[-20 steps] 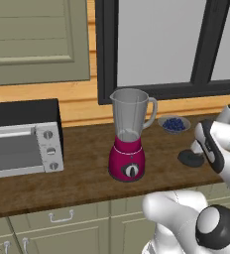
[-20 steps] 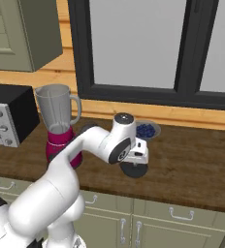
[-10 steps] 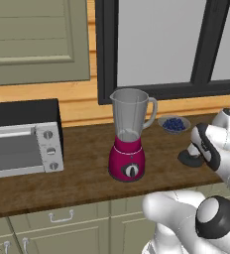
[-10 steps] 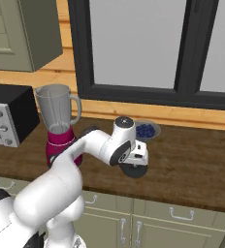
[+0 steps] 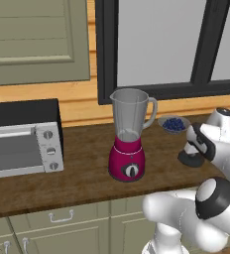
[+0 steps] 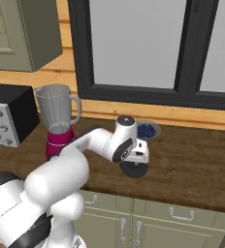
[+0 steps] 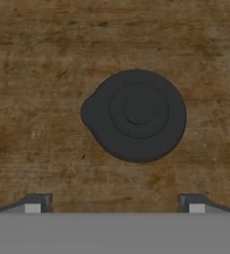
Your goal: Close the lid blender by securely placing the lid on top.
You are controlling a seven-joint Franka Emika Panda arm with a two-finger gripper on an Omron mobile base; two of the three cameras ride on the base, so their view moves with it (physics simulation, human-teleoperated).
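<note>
while the lid (image 7: pixel 136 115) lies flat on the wooden counter (image 5: pixel 77 173), it shows as a round, dark grey-black cap with raised concentric rings around a small centre knob and a short rounded tab bulging from one edge. in the hand view it sits dead centre, apart from both fingertips (image 7: pixel 37 203), which stand wide, one at each lower corner, with nothing between them. from the base views the lid (image 6: pixel 134 169) rests on the counter just below the gripper (image 6: pixel 139 156), to the right of the blender (image 5: pixel 129 136) and in front of the small bowl of blueberries (image 5: pixel 174 124).

the blender has a magenta base with a round black-and-white dial on its front, and a tall clear tapered jar with a side handle; the jar's mouth is open, with no cap on it. it stands upright near the middle of the counter, well apart from the lid. a silver toaster oven (image 5: pixel 23 139) with three knobs sits at the far left.

no brand, label or readable writing can be made out on any of these things.

the white arm reaches forward over the counter with the wrist bent so the hand points straight down, the gripper (image 5: pixel 192 151) hovering just above the lid (image 5: pixel 190 158) without touching it.
</note>
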